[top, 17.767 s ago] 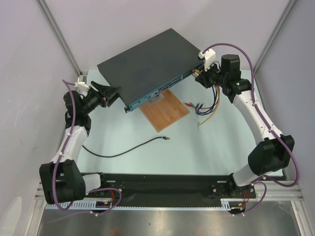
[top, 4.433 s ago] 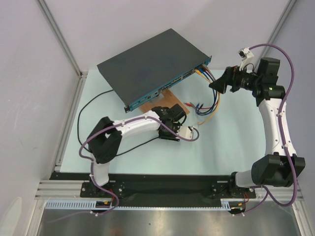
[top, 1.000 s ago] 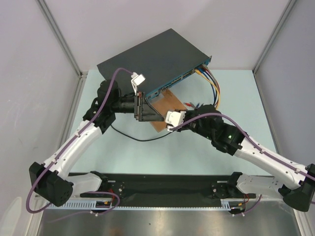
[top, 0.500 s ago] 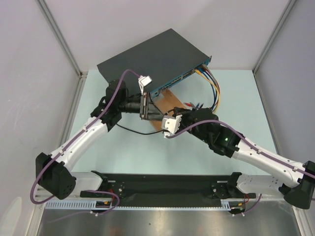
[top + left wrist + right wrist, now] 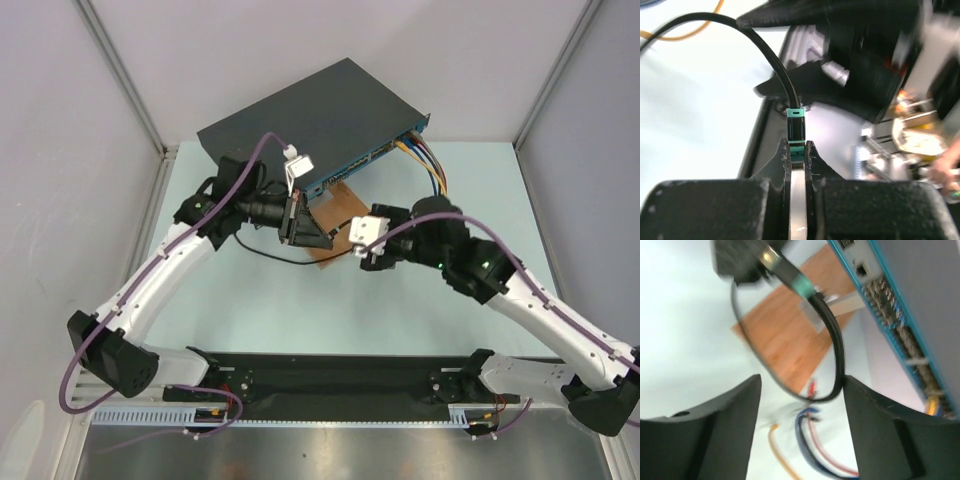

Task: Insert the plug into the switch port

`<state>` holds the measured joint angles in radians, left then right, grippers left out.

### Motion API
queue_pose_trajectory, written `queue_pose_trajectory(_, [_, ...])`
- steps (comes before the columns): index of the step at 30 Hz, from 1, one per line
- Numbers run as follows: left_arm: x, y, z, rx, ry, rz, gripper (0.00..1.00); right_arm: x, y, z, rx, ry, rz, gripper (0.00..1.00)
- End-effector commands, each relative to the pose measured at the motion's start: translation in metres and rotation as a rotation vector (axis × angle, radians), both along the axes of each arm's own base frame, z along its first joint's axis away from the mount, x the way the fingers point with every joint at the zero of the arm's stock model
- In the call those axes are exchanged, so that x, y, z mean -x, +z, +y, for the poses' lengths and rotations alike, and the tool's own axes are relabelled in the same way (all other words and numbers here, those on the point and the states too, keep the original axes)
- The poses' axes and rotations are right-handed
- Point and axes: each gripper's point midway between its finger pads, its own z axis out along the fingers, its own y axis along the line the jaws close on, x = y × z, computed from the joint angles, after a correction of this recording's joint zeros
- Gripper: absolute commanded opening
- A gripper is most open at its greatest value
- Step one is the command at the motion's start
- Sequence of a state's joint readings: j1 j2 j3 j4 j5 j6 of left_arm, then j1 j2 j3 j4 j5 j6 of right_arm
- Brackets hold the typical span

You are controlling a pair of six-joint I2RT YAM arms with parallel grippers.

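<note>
The plug [image 5: 796,127], a dark tip with green bands ending a thin black cable [image 5: 765,50], is pinched at its end between the fingers of my left gripper [image 5: 797,146], which is shut on it. In the top view the left gripper [image 5: 320,236] hovers over the wooden board [image 5: 345,205], just in front of the switch [image 5: 310,120]. My right gripper [image 5: 801,385] stands open, the cable [image 5: 835,340] looping loosely between its fingers, touching neither clearly. The switch's blue face with its row of ports [image 5: 890,325] runs along the right of the right wrist view.
Yellow, blue and red cables [image 5: 435,180] hang from the switch's right end, and their loose ends [image 5: 810,415] lie on the pale green table [image 5: 250,310]. The right gripper [image 5: 348,240] sits close to the left one. Grey walls and rails enclose the table.
My left gripper has moved right and shut on the plug. My right gripper has opened, letting go of the cable, and has drawn back a little to the right.
</note>
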<state>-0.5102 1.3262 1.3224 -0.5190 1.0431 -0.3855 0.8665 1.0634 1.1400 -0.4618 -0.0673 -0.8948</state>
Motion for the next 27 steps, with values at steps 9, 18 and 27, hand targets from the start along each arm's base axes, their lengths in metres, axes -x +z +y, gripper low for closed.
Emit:
queue_pose_trajectory(9, [0.039,-0.024,0.021,-0.281,-0.308,-0.724,0.0,0.073,0.045,0.001,-0.305,0.219,0.694,0.65])
queue_pose_trajectory(18, [0.057,-0.029,0.025,-0.329,-0.464,-0.887,0.03,0.116,0.04,0.013,-0.239,0.347,0.854,0.59])
queue_pose_trajectory(27, [0.056,-0.041,0.024,-0.364,-0.548,-0.921,0.0,0.109,0.018,0.025,-0.216,0.26,0.811,0.5])
